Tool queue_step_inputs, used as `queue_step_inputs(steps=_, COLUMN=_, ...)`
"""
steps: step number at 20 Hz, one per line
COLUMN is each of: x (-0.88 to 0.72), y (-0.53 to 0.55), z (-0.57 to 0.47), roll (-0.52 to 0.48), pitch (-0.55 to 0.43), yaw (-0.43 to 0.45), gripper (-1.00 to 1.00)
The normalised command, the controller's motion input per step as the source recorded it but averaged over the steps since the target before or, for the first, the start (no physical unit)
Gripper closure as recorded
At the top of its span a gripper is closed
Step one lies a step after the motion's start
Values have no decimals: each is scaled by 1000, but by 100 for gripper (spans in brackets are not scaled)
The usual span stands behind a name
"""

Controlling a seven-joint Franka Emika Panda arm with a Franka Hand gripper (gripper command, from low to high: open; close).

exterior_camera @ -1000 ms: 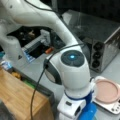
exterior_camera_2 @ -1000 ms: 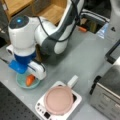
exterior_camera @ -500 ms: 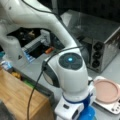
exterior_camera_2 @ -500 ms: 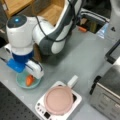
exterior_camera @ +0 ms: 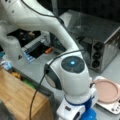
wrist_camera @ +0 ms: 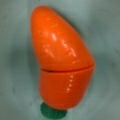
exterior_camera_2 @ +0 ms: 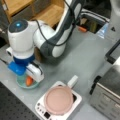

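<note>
An orange toy carrot (wrist_camera: 62, 62) with a green stub lies in a teal bowl (wrist_camera: 15, 75) and fills the wrist view. In a front view the carrot (exterior_camera_2: 29, 80) shows in the bowl (exterior_camera_2: 21, 84) at the table's left front edge. My gripper (exterior_camera_2: 28, 76) hangs straight down over the bowl, right above the carrot, with its fingers hidden behind the white and blue hand. In a front view only the wrist and the top of the hand (exterior_camera: 72, 112) show at the bottom.
A pink round pan (exterior_camera_2: 58, 100) (exterior_camera: 107, 91) sits on a white hob (exterior_camera_2: 41, 108) right of the bowl. A metal oven (exterior_camera: 100, 42) (exterior_camera_2: 107, 97) stands beside it. A wooden cabinet (exterior_camera: 17, 95) (exterior_camera_2: 50, 12) flanks the arm.
</note>
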Motion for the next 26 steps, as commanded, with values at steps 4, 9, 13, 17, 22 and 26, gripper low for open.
queue_step_inputs(steps=4, x=281, y=141, z=-32, roll=-187, pitch=99, yaw=-14, gripper=-100)
queue_step_inputs(steps=9, x=250, y=87, z=54, roll=-187, pitch=105, yaw=-15, gripper=-100)
queue_step_inputs(steps=13, x=223, y=50, z=54, roll=-184, pitch=100, yaw=20, gripper=-100)
queue_step_inputs(steps=17, x=194, y=18, z=28, roll=-166, pitch=96, yaw=47, gripper=-100)
queue_step_inputs(steps=22, x=183, y=-13, z=-7, roll=-144, pitch=86, yaw=68, gripper=-100)
queue_step_inputs(steps=26, x=189, y=-50, z=-75, roll=-127, pitch=59, yaw=81, gripper=-100)
